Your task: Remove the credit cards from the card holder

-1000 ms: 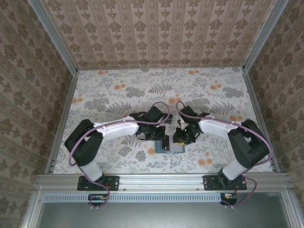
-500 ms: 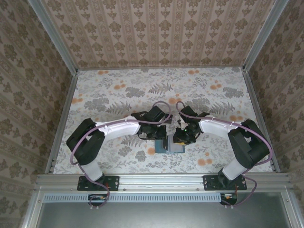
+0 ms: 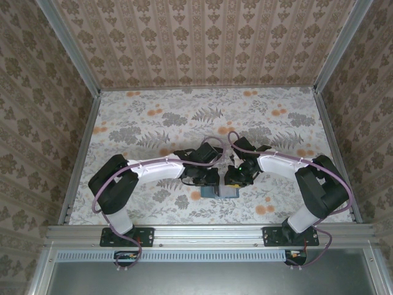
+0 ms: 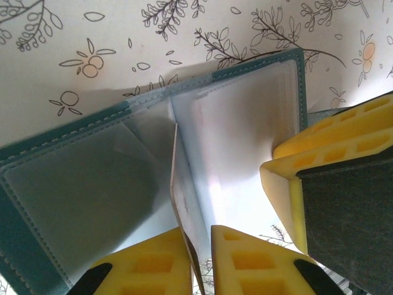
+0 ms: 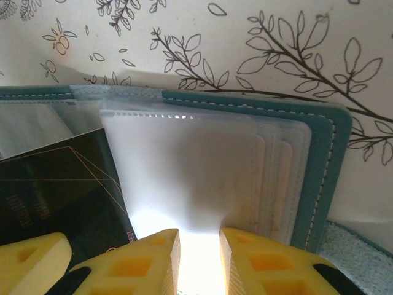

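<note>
Our left gripper (image 4: 199, 261) has eased slightly apart around a card (image 4: 184, 209); our right gripper (image 5: 199, 261) stands partly open over the card holder's (image 5: 328, 160) clear sleeve (image 5: 184, 166)

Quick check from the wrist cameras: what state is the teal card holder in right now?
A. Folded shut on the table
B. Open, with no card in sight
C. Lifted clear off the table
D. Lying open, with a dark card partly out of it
D: the card holder lies spread open on the table, and a dark card sticks out beside its clear sleeves.
</note>
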Available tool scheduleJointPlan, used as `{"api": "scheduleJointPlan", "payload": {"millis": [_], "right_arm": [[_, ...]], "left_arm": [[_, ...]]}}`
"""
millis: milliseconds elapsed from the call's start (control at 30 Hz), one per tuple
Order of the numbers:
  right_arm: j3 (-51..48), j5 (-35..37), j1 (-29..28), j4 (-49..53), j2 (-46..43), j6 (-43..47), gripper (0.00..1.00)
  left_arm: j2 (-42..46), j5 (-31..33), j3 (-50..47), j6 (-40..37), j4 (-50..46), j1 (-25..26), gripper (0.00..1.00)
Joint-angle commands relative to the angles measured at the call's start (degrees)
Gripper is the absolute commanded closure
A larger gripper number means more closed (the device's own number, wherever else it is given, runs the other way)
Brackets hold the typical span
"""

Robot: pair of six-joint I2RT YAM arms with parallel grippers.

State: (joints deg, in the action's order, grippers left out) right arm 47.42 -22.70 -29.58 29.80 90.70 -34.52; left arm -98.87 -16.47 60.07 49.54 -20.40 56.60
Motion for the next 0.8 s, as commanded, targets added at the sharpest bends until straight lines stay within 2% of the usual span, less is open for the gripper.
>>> {"api": "scheduleJointPlan", "payload": {"millis": [0,400,767], "right_arm": [[-0.6,2.2,-0.3,3.1,-1.0,0.5,0.75],[1.8,3.6,-0.2,6.7,-2.9,1.9,0.74],[4.7,5.3,1.5,11.8,-7.6,5.2,0.73]], "left_arm": [[0.7,1.8,-0.6,0.9,-2.2,0.3,0.87],[2.6,4.5,1.1,-1.9,-5.5,0.3,0.99],[4.8,4.3,5.0,-21.2,-11.6,-0.1,1.0]]}}
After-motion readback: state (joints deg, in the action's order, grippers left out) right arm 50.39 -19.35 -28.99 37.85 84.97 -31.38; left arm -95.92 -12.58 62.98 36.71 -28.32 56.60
